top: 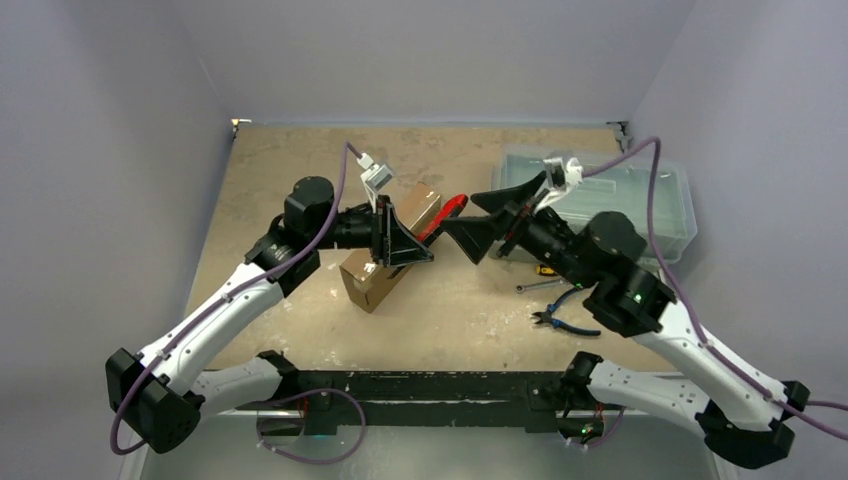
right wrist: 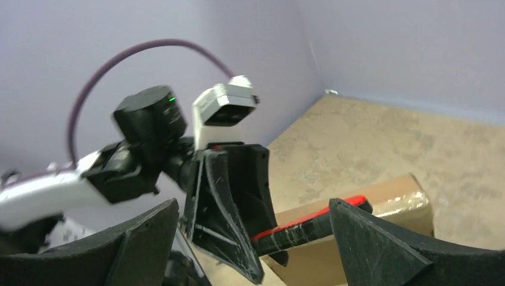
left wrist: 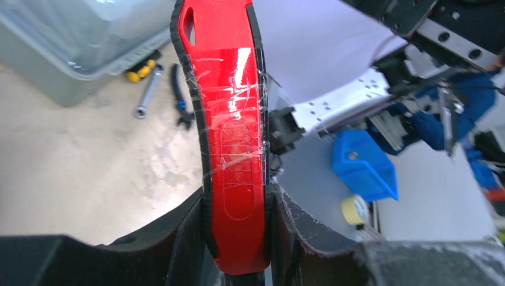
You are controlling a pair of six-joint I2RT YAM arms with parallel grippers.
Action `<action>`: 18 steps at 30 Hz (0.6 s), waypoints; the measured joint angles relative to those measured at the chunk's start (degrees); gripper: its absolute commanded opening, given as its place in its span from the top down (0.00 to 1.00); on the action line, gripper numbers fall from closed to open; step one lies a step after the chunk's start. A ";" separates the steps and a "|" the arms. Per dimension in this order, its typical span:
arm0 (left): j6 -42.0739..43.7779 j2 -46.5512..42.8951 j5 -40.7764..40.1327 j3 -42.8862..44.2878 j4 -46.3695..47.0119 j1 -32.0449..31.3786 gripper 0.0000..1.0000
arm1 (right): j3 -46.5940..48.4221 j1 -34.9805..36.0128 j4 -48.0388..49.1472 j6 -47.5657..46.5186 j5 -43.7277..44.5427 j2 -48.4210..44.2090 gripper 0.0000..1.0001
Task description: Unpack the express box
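The brown cardboard express box (top: 372,283) lies on the table at centre, and its taped edge shows in the right wrist view (right wrist: 393,196). My left gripper (top: 405,245) hovers over the box, shut on a red and black tool handle (top: 450,210) wrapped in clear tape. In the left wrist view the handle (left wrist: 232,119) stands clamped between the jaws of the left gripper (left wrist: 238,238). My right gripper (top: 480,215) is open and empty, facing the handle's free end. In the right wrist view the handle (right wrist: 321,217) passes between its spread fingers (right wrist: 363,238).
A clear plastic lidded bin (top: 620,195) stands at the back right, also in the left wrist view (left wrist: 71,42). Blue-handled pliers (top: 560,320), a metal wrench (top: 535,285) and a yellow-and-black tool (top: 545,268) lie on the table under the right arm.
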 measured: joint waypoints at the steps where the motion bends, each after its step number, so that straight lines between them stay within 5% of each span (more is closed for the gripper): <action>1: -1.60 -0.20 2.27 -0.79 2.08 0.00 1.00 | -0.15 0.00 0.09 -3.28 -2.10 -1.77 0.01; 9: -13.81 -5.14 13.73 -7.04 19.78 -0.04 1.00 | -6.47 0.00 0.48 -22.25 -10.40 -13.49 0.02; 18: -22.43 -9.75 22.36 -8.68 34.49 -1.81 1.00 | -9.25 0.00 3.63 -32.17 -27.47 -12.11 0.03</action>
